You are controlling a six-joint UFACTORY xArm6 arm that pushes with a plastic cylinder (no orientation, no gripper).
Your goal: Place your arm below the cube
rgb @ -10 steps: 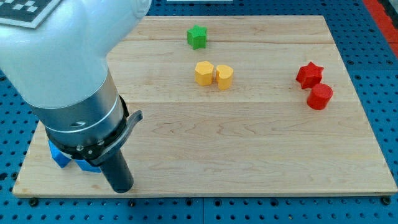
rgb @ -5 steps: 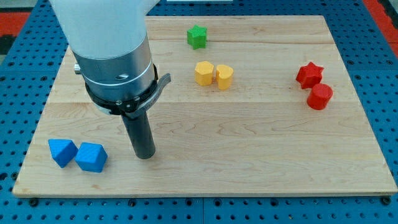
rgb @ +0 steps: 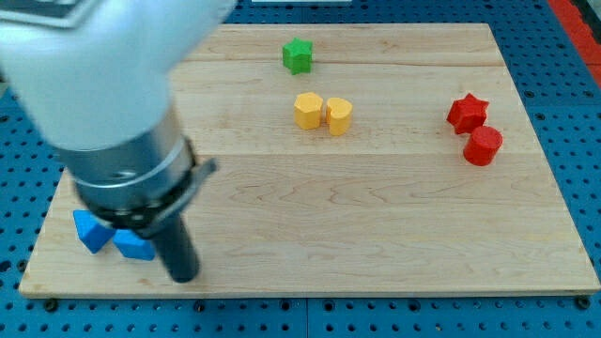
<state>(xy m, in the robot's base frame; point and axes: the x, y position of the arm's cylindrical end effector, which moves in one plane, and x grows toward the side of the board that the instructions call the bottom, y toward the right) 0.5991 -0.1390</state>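
Note:
Two blue blocks lie at the board's lower left: one blue block, triangular, and a second blue block to its right, both partly hidden by my arm. My tip rests on the board just right of and slightly below the second blue block, close to it; whether it touches is unclear. The arm is blurred with motion.
A green star sits at the top centre. Two yellow blocks stand side by side below it. A red star and a red cylinder-like block are at the right. The wooden board's bottom edge runs just below my tip.
My arm has swung back to the left and down from the board's middle left, and now covers part of both blue blocks. The blocks have not visibly moved.

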